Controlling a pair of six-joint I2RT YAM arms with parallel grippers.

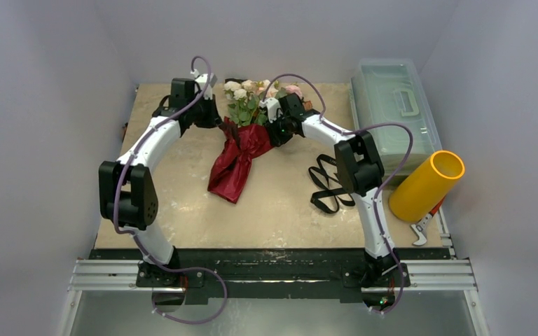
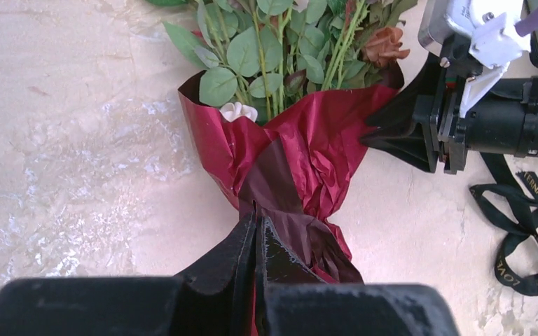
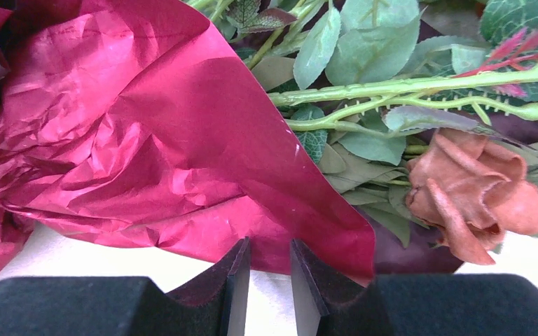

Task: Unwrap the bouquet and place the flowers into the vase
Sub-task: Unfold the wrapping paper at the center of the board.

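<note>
Top external: bouquet lies at table ctr, blooms toward 12 o'clock, crinkled glossy maroon paper wrap trailing to 6; stem ends hidden inside. Smooth yellow-orange cylinder vase sits tilted at table edge, approx. 4 o'clock, well apart. Left gripper pinched tight on wrap's upper left edge. Right gripper at wrap's edge w/ narrow gap; paper between tips unclear. Black ribbon loose on mottled beige tabletop; pale grey walls.
</note>
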